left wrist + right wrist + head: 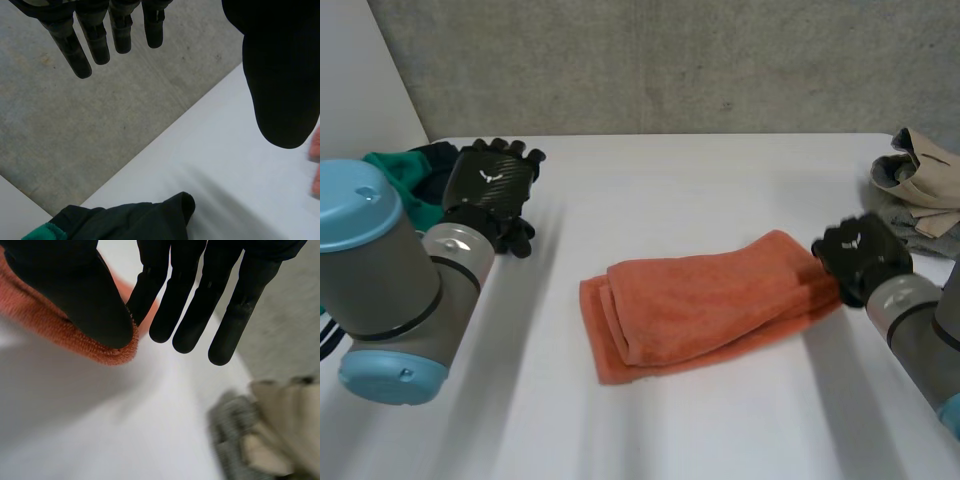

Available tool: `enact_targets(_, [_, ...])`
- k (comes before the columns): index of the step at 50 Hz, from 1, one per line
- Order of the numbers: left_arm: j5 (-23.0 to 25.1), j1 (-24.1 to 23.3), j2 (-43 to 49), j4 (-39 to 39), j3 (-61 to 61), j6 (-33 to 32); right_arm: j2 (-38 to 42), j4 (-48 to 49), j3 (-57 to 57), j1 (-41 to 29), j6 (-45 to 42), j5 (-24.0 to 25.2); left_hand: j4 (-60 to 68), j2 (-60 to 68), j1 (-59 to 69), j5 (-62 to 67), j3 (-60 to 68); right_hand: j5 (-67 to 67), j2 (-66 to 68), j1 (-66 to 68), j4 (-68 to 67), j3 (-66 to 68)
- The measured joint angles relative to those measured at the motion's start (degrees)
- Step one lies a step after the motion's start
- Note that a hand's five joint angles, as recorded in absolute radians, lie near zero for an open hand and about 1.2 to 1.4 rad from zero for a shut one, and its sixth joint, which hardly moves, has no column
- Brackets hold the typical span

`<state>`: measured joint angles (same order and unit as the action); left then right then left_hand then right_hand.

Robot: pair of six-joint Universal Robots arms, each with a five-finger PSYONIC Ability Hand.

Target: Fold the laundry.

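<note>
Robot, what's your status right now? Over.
Left hand open, by dark clothes. Right hand pinching end of folded orange towel. Beige pile close by, not touching.

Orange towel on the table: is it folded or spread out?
Folded. The orange towel lies in stacked layers, their edges showing at one end, while the right hand pinches its other end.

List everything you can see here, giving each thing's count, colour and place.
table: one, white, under everything.
wall: one, grey, behind the table.
towel: one, orange, folded, middle of the table.
garment: one, green and dark, table's far left.
clothes pile: one, beige and grey, table's far right.
left hand: one, black, open, near the garment.
right hand: one, black, pinching the towel's end.
</note>
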<state>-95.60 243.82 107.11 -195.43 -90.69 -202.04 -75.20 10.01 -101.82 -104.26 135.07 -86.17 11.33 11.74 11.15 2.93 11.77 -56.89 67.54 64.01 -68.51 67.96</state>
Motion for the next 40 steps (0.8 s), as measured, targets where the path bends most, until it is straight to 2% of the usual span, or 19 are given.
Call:
enact_targets(3, [0.55,0.45,-0.96,0.03,-0.49,0.85,-1.48,1.24,1.13,-2.82,-0.14,-0.22,0.00,0.00,0.00,0.00,0.00,-0.01,0.00,0.00,-0.08,0.00])
enact_targets(6, [1.00,1.00,-2.30,0.09,-0.95,2.37,-2.72,4.48,2.69,-10.05,1.29,0.42,0.00,0.00,0.00,0.00,0.00,-0.06,0.00,0.00,-0.18,0.00])
enact_targets(9, [1.07,1.46,-3.38,0.18,-1.37,3.64,-2.35,9.23,2.95,-18.48,2.79,2.94,0.00,0.00,0.00,0.00,0.00,-0.40,0.00,0.00,-0.19,0.00])
enact_targets(13, [1.03,1.85,-4.32,0.30,-1.89,4.56,-0.91,13.70,2.22,-25.51,3.36,6.13,0.00,0.00,0.00,0.00,0.00,-0.42,0.00,0.00,-0.19,0.00])
enact_targets(17, [1.02,2.29,-5.75,0.49,-3.15,5.47,4.59,16.81,0.78,-33.16,1.87,9.64,0.00,0.00,0.00,0.00,0.00,-0.59,0.00,0.00,-0.19,0.26])
enact_targets(20, [1.10,2.39,-6.49,0.56,-4.03,5.80,8.42,16.32,0.90,-35.65,0.72,9.56,0.00,0.00,0.00,0.00,0.00,0.45,-1.16,-0.27,1.40,-1.15])
enact_targets(21, [1.11,2.38,-6.59,0.57,-4.16,5.85,9.01,16.10,1.05,-35.91,0.63,9.29,0.00,0.00,0.00,0.00,0.00,3.04,-3.92,-2.42,4.40,-4.02])
enact_targets(24, [1.19,2.16,-6.93,0.63,-4.63,6.11,10.99,14.92,2.27,-36.21,1.75,6.98,0.00,0.00,0.00,0.00,0.00,33.00,-33.98,-31.81,33.56,-33.20])
enact_targets(26, [1.26,1.88,-6.99,0.69,-4.64,6.26,11.01,14.44,3.02,-35.71,3.96,5.47,0.00,0.00,0.00,0.00,0.00,47.88,-49.54,-46.19,48.57,-48.11])
enact_targets(27, [1.31,1.65,-7.01,0.73,-4.54,6.37,10.47,14.23,3.48,-35.16,6.05,4.70,0.00,0.00,0.00,0.00,0.00,51.81,-53.26,-49.74,52.99,-52.53])
enact_targets(32, [1.63,0.30,-7.08,1.29,-3.42,7.16,5.18,13.21,4.71,-31.35,18.37,3.57,0.00,0.00,0.00,0.00,0.00,54.14,-55.58,-51.12,56.60,-56.15])
enact_targets(36, [1.91,-0.49,-7.20,1.85,-2.64,7.76,2.30,12.25,5.09,-29.05,24.62,4.17,0.00,0.00,0.00,0.00,0.00,54.14,-55.58,-51.12,56.60,-56.15])
enact_targets(38, [2.76,-1.77,-7.39,3.08,-1.43,9.10,-0.28,9.53,5.84,-25.59,32.19,5.72,0.00,0.00,0.00,0.00,0.00,54.14,-55.59,-51.12,56.60,-56.15])
enact_targets(40, [3.17,-2.20,-7.43,3.60,-1.05,9.68,-0.63,8.28,6.21,-24.54,34.00,6.17,0.00,0.00,0.00,0.00,0.00,54.14,-55.59,-51.12,56.60,-56.15])
